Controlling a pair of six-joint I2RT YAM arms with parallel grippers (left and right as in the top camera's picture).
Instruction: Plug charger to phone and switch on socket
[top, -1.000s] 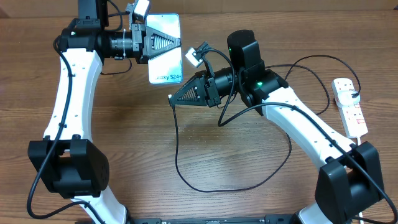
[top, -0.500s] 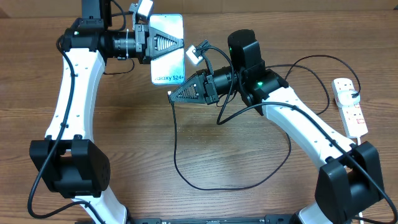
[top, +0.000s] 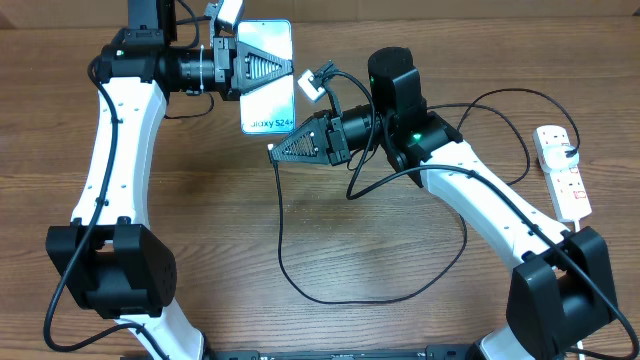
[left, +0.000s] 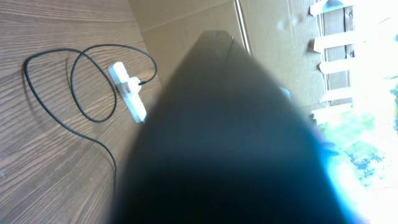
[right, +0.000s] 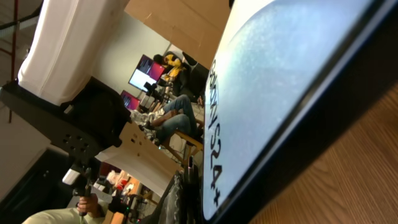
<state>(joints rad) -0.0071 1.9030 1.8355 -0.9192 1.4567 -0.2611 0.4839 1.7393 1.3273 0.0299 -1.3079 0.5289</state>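
Note:
My left gripper (top: 288, 68) is shut on the phone (top: 270, 110) and holds it off the table at the back, its light screen facing up. Just below the phone's bottom edge, my right gripper (top: 274, 151) is shut on the connector end of the charger (top: 283, 240). In the right wrist view the phone (right: 280, 81) fills the upper right, with the connector tip (right: 189, 169) close beside its edge. The left wrist view is mostly blocked by the dark, blurred phone (left: 236, 137). The socket (top: 562, 172) lies at the right edge with the charger's white plug in it.
The black cable loops across the wooden table (top: 200, 220) in front of the right arm and back to the power strip (left: 127, 90). Both arm bases stand at the near edge. A cardboard wall (left: 186, 18) rises behind the table.
The left gripper with the phone shifted slightly right, then back left. The right gripper with the connector moved a little towards the phone's bottom edge.

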